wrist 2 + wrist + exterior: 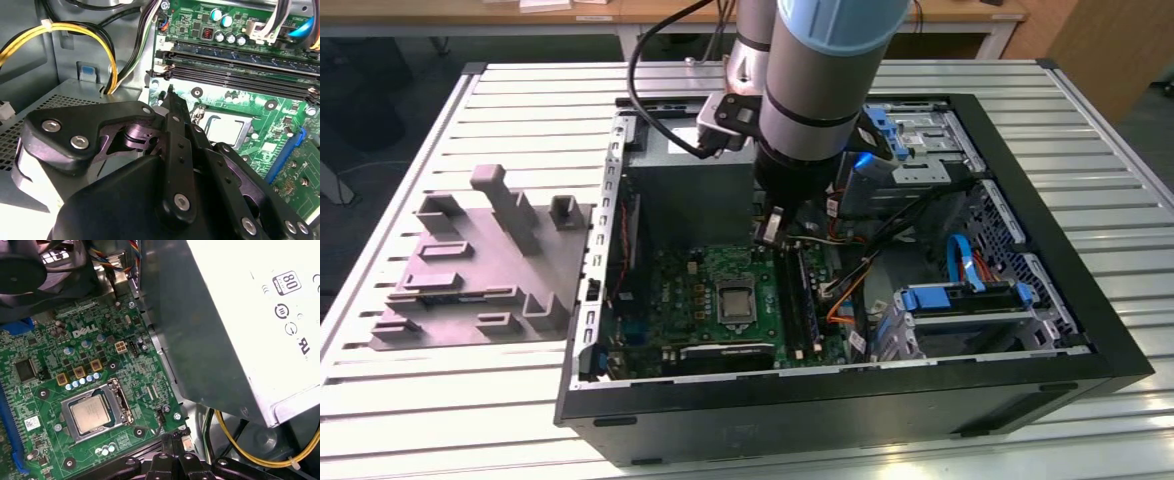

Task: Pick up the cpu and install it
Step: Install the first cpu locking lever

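Black gripper (172, 107) parts sit right up close in the second wrist view, and its two thin fingers (176, 106) are pressed together at the tip with nothing between them. It hangs just above the green board (125, 375), near the edge of the metal socket (97, 410). The cpu (90, 412) is a small silvery square, and it lies flat inside that socket, in the middle of the frame. In the exterior view the big grey arm (821, 90) reaches down into the open black computer case (854, 400), which lies on its side on a white slatted table (520, 100). A big silver box (235, 325) with yellow wires (250, 450) sits beside the board. Long dark memory slots (240, 65) run along the board near the socket. Blue plastic clips (961, 298) are at the exterior view's right inside the case. A grey plastic holder (487, 270) with upright blocks rests on the table at the exterior view's left, well apart from the arm.
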Motion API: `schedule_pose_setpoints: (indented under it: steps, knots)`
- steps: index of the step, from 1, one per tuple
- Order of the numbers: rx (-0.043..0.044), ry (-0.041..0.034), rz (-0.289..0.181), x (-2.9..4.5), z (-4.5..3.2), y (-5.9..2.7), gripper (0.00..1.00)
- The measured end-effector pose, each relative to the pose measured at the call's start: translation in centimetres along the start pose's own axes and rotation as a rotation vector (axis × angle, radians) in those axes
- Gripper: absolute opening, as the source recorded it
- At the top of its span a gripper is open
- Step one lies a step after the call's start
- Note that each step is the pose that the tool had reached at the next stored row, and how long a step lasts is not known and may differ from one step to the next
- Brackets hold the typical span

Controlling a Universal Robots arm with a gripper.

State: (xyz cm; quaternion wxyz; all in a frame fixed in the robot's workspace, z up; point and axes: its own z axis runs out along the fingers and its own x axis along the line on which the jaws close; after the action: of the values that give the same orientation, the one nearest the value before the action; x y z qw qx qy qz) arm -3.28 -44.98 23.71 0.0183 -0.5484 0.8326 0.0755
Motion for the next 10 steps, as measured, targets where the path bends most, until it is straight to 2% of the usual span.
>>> schedule_pose_setpoints:
  steps: [10]
  knots:
    - [0.0002, 0.0009, 0.000, 0.07, 0.22, 0.56, 0.11]
